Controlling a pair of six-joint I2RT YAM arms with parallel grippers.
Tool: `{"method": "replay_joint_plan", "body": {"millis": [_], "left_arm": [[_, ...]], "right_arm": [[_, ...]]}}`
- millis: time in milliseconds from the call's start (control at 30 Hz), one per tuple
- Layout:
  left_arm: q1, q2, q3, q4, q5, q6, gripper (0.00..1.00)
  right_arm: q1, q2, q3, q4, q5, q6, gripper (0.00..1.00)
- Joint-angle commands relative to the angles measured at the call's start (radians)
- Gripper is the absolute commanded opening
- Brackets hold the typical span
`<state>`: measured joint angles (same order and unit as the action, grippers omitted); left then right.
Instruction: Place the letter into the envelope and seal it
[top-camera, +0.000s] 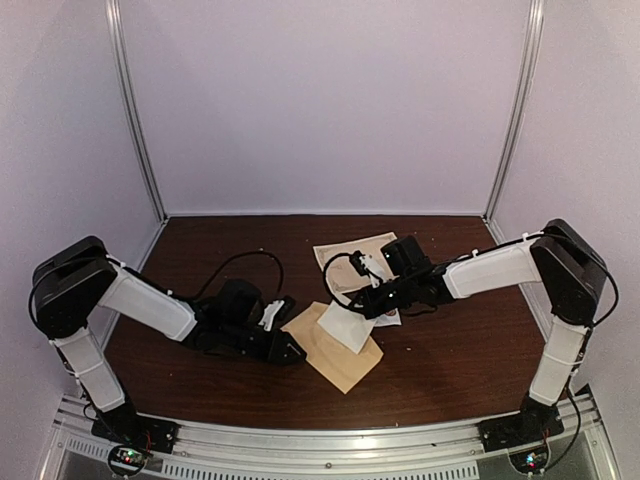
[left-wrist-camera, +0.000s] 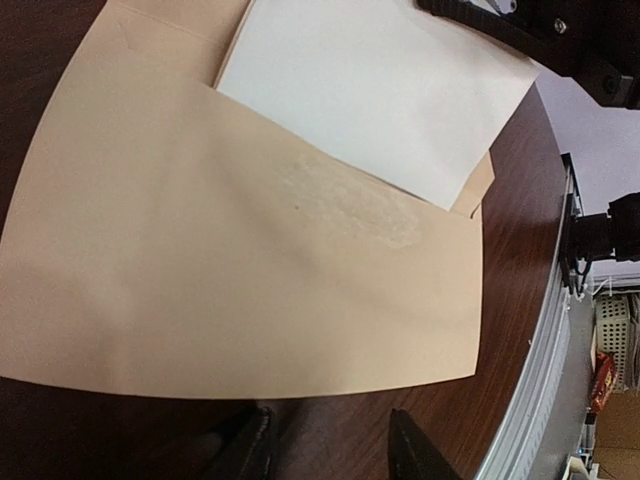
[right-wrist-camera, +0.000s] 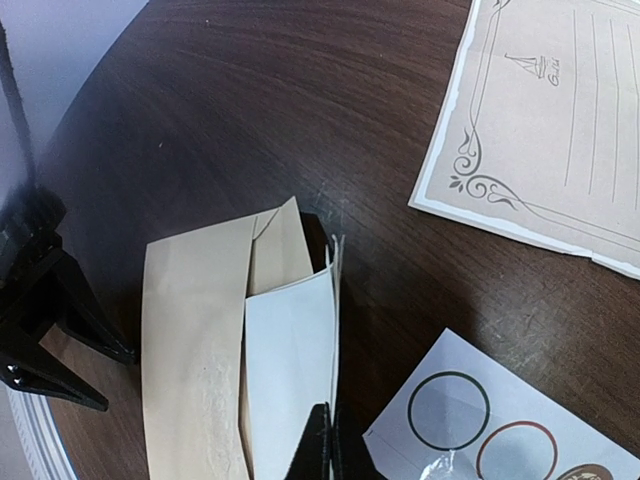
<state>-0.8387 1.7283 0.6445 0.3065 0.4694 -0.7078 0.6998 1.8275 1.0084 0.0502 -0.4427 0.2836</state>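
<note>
The tan envelope (top-camera: 340, 365) lies flat in the middle of the table, and it fills the left wrist view (left-wrist-camera: 240, 270). The white folded letter (left-wrist-camera: 380, 90) has its lower part tucked between the envelope's layers; the rest sticks out. My right gripper (right-wrist-camera: 325, 445) is shut on the letter's (right-wrist-camera: 290, 370) edge, beside the envelope (right-wrist-camera: 190, 340). From above, the right gripper (top-camera: 368, 303) sits at the letter's (top-camera: 345, 325) far end. My left gripper (left-wrist-camera: 330, 450) is open, with its fingertips (left-wrist-camera: 250, 445) on bare table just short of the envelope's edge. In the top view the left gripper (top-camera: 292, 345) is at the envelope's left side.
A small white card with round stickers (right-wrist-camera: 480, 420) lies right of the letter. A decorated sheet with a printed border (right-wrist-camera: 550, 120) lies further back (top-camera: 345, 250). The table's metal front rail (left-wrist-camera: 540, 400) runs close by the envelope.
</note>
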Motion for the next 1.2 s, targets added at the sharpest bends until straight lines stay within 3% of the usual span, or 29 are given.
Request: {"method": "replay_joint_plan", "body": {"millis": [0,800,1167], "left_arm": [[0.002,0.032,0.015,0.033,0.017,0.007,0.4],[-0.004,0.063,0.026,0.057,0.029,0.002,0.4],[-0.005,0.065,0.024,0.061,0.032,0.001,0.4]], "right_arm": [[-0.005,0.015,0.008,0.035,-0.019,0.024,0.0],[0.058,0.053,-0.024,0.122,-0.059,0.081,0.0],[0.067,0.035,-0.038,0.104,0.028,0.163,0.0]]}}
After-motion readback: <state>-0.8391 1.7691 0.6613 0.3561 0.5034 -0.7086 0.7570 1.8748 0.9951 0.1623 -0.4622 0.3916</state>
